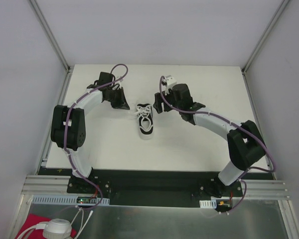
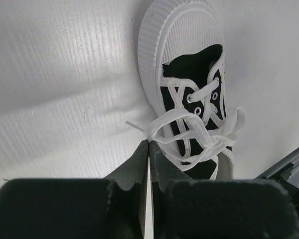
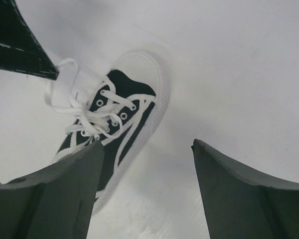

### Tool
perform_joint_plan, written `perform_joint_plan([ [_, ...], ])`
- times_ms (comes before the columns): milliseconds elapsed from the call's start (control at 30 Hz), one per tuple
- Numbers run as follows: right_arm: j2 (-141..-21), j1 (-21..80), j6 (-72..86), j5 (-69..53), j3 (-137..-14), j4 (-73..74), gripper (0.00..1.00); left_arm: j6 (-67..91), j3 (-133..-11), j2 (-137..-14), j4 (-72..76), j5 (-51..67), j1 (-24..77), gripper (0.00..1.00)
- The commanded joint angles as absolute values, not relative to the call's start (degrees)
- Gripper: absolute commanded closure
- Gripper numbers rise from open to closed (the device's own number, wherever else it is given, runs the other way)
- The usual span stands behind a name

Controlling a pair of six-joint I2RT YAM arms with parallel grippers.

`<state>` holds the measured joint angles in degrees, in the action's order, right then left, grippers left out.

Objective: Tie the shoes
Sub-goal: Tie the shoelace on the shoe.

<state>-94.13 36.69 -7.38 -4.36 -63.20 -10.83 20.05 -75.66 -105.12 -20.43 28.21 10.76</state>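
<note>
The small black white-soled canvas sneaker [image 1: 146,124] lay mid-frame on the white table [image 1: 199,142]; the left gripper [image 2: 148,144] clenched its thin white lace [image 2: 164,119]; the right gripper [image 3: 147,143] hung released; a one-sided pull could drag the light shoe.

No writing, brand or number is legible on the sneaker [image 1: 146,124]. The table [image 1: 189,144] around it shows none either.

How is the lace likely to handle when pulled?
Probably floppy: the lace droops in loose loops. It may slip from the left gripper, pinched only at the tips. Pulling may drag the small shoe, which nothing holds.
</note>
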Motion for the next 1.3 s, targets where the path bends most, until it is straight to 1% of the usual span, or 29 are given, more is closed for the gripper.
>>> perform_joint_plan([
  [0, -94.1, 34.6, -13.4, -12.2, -62.8, -11.0, 0.19, 20.7, -76.5, -104.9, -20.0, 29.8, 10.4, 1.0],
  [67, -96.7, 33.3, -15.6, -18.1, -63.5, -11.6, 0.21, 20.7, -76.6, -105.1, -20.0, 30.0, 10.3, 1.0],
  [100, -97.5, 32.8, -17.2, -20.6, -63.5, -13.2, 0.29, 20.8, -76.7, -105.1, -20.0, 30.0, 10.5, 1.0],
  [133, -98.4, 31.7, -17.4, -26.0, -63.4, -14.5, 0.33, 20.8, -76.9, -105.2, -20.0, 30.0, 10.5, 1.0],
  [167, -100.0, 31.2, -17.5, -27.6, -63.3, -16.0, 0.38, 20.9, -76.9, -105.2, -20.0, 30.0, 10.4, 1.0],
  [233, -101.6, 30.8, -19.4, -29.8, -63.8, -17.8, 0.41, 20.9, -76.9, -105.2, -20.0, 30.0, 10.5, 1.0],
  [367, -104.8, 30.3, -22.5, -33.7, -66.6, -17.0, 0.41, 21.0, -76.9, -105.0, -20.0, 29.9, 10.5, 1.0],
  [567, -107.8, 29.0, -25.9, -41.3, -71.1, -11.3, 0.41, 21.3, -77.0, -105.6, -20.0, 30.1, 10.6, 1.0],
  [733, -108.7, 29.0, -26.6, -42.1, -72.4, -9.5, 0.38, 21.4, -77.8, -106.2, -20.0, 30.3, 10.6, 1.0],
  [1267, -113.5, 29.1, -25.3, -44.4, -77.4, -6.4, 0.41, 21.7, -78.2, -106.1, -20.0, 30.1, 11.1, 1.0],
])
